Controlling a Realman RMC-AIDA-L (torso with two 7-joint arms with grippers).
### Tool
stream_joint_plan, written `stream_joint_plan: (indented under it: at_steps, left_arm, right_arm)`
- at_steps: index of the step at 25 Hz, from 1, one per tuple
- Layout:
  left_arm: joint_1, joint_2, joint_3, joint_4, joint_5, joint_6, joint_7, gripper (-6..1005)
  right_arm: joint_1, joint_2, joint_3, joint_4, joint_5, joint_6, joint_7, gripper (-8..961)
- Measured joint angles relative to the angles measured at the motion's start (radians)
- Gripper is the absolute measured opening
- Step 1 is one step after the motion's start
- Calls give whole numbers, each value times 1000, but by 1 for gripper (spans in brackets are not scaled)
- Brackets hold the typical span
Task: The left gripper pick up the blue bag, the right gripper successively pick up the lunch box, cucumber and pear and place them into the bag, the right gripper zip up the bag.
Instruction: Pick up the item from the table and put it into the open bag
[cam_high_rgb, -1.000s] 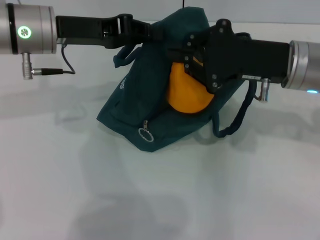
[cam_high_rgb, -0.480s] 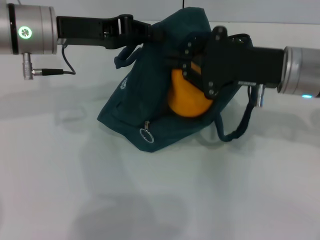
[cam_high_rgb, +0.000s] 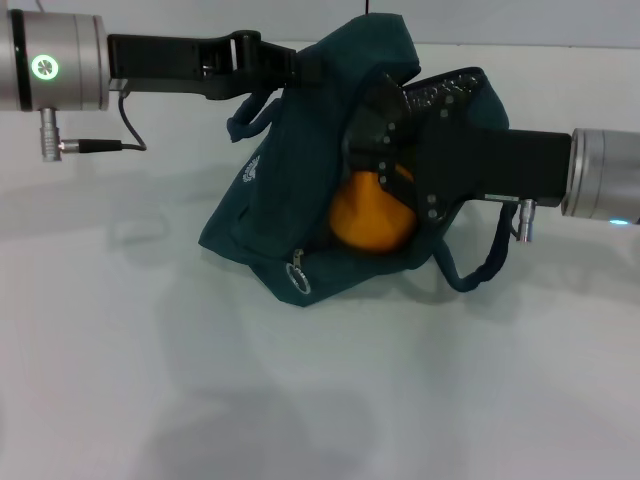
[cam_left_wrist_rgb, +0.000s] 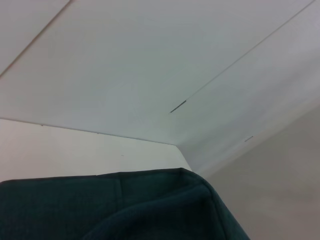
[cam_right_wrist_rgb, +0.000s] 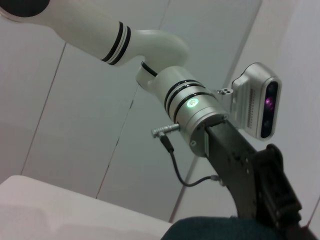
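Teal fabric sags nearest the camera, where the blue bag (cam_high_rgb: 290, 215) rests its lower corner on the white table (cam_high_rgb: 300, 400), zipper ring pull (cam_high_rgb: 299, 281) dangling at the front edge. Soft and floppy, it probably keeps its mouth open only while lifted by the upper rim or a handle. Just behind that corner, the pear (cam_high_rgb: 370, 212) sits in the bag's opening, orange-yellow and smooth; likely firm yet bruisable, so best held around its broad belly. The right gripper (cam_high_rgb: 385, 165) reaches in from the right, fingers nearly closed just above the pear. Whether lunch box or cucumber lie inside cannot be seen. Farthest back, the left gripper (cam_high_rgb: 300, 65) pinches the bag's top edge, holding it up.
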Motion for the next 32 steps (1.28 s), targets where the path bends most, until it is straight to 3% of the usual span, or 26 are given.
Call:
stream_joint_plan:
  at_steps: [10,23,29,32]
  left_arm:
    - [-6,-1,1,0,-5,0,-2,61]
    - [-2,4,-5,0,-6,0,-3,61]
    - [-8,4,-4,0,-6,0,-3,61]
    - [-6,4,-5,0,-6,0,-3,61]
  right_arm:
    - [55,1,-34,23,-6,58,8,104]
    - [-25,-5,-39,21,-2,74,49,137]
    - [9,-5,-42,19,-5,84,126,152]
    - [41,-9,-42,29,-40,91,268,160]
